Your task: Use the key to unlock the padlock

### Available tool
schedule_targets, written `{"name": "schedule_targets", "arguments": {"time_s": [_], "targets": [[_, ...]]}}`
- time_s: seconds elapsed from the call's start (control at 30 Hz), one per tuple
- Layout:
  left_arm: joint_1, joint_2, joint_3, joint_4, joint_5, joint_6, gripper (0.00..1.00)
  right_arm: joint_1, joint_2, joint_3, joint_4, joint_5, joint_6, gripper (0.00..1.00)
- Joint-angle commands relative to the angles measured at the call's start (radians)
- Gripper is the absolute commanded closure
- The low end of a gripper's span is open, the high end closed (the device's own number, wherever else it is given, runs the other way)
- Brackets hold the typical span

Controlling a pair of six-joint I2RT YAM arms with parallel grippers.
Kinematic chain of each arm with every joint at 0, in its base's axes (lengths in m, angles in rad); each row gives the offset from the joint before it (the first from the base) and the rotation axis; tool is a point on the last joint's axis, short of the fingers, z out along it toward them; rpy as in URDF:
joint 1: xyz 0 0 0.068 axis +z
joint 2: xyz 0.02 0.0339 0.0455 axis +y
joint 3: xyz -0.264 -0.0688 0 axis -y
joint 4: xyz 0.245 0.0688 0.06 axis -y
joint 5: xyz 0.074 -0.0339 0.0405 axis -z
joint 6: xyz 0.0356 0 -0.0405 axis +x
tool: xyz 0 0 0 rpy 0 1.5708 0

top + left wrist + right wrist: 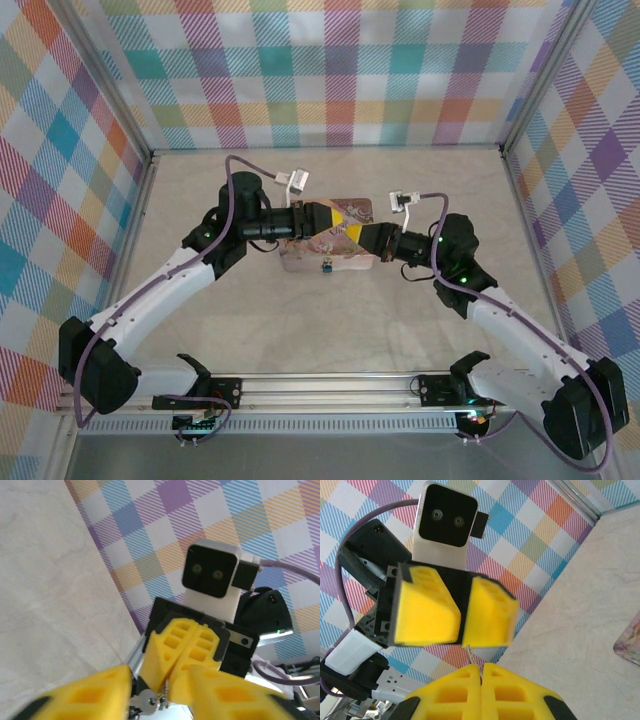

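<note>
The key is a tiny sliver of pale metal held in mid-air above the tin, between the two claw tips. It is probably stiff, very light and smooth, so it could pivot or slip between soft pads. The best hold looks to be flat across its head, leaving the blade free.

The right claw is pressed closed, apparently on the key, with a thin metal end poking out of its tips. The left claw faces it tip to tip with a gap between its fingers, gripping nothing.

The padlock sits at the tin's near edge, over the bench. It is small and light and would likely skid unless its body is pinched.
</note>
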Motion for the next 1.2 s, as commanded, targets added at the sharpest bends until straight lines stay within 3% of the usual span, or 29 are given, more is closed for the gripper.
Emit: {"name": "schedule_targets", "arguments": {"time_s": [0.0,0.07,0.3,0.4,0.67,0.77,0.97,1.17], "targets": [[0.023,-0.05,-0.021,-0.069,-0.088,0.023,0.49,-0.014,-0.053,0.026,-0.094,0.036,-0.072,1.0],[0.025,-0.066,-0.023,-0.149,-0.161,0.056,0.43,-0.031,-0.078,0.033,-0.166,0.057,-0.1,1.0],[0.034,-0.055,-0.046,-0.44,-0.502,0.12,0.35,-0.06,-0.142,0.07,-0.468,0.208,-0.261,1.0],[0.042,-0.01,-0.049,-0.486,-0.62,0.125,0.33,-0.06,-0.154,0.065,-0.552,0.282,-0.314,1.0],[0.109,0.216,0.021,-0.452,-0.786,0.112,0.32,-0.059,-0.174,0.027,-0.616,0.342,-0.362,1.0],[0.148,0.327,0.079,-0.444,-0.811,0.111,0.31,-0.06,-0.186,0.016,-0.635,0.352,-0.37,1.0],[0.215,0.549,0.223,-0.4,-0.725,0.125,0.28,-0.06,-0.215,0.01,-0.682,0.382,-0.395,1.0],[0.221,0.696,0.392,-0.371,-0.614,0.161,0.27,-0.06,-0.239,-0.001,-0.714,0.399,-0.404,1.0]]}}
